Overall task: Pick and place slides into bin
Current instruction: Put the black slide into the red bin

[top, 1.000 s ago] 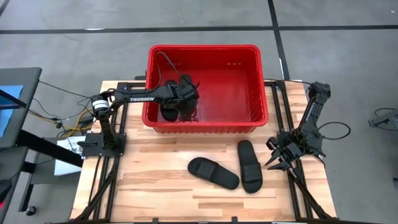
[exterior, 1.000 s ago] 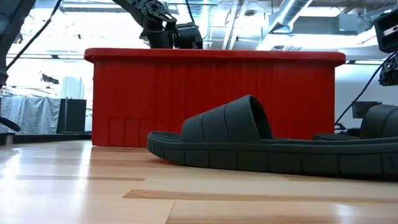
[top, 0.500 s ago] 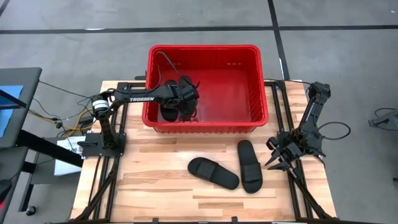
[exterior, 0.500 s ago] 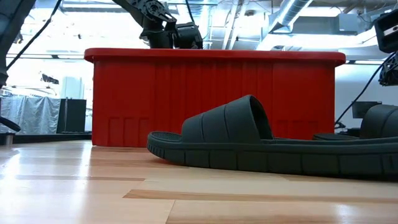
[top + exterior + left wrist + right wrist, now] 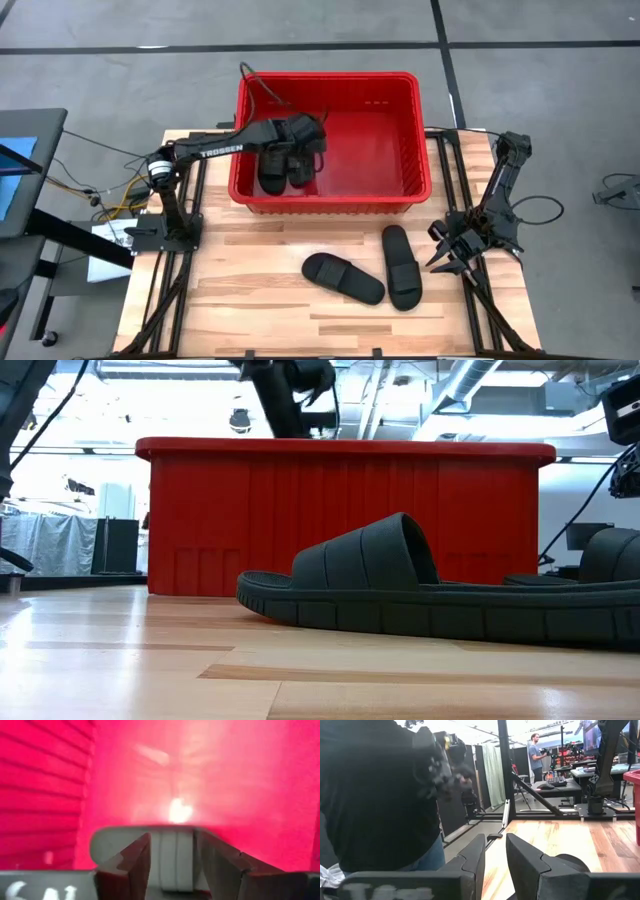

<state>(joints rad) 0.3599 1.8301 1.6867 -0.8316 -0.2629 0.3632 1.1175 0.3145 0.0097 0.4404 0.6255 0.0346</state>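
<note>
So you're sitting at about the halfway mark. Two slides point(image 5: 283, 165) are lying inside the bin point(image 5: 412, 140), over at its left end, side by side. The other two slides point(image 5: 372, 270) are waiting out on the table point(image 5: 250, 290) in front of the bin, one angled, one running straight away from it, heel nearly touching toe, so you're looking at two more pick-ups.

Your left gripper point(image 5: 308, 133) is hanging over the pair in the bin with its fingers point(image 5: 135, 865) spread apart and nothing between them; the wrist camera is looking past them at a strap below and the red wall. The arm is reaching in over the left rim, raised above the rim as seen from table height.

Your right gripper point(image 5: 452, 262) is parking by the table's right edge, just beside the nearest loose slide, pointing roughly level. Its fingers point(image 5: 475, 857) are sitting close with a narrow gap, gripping nothing.
</note>
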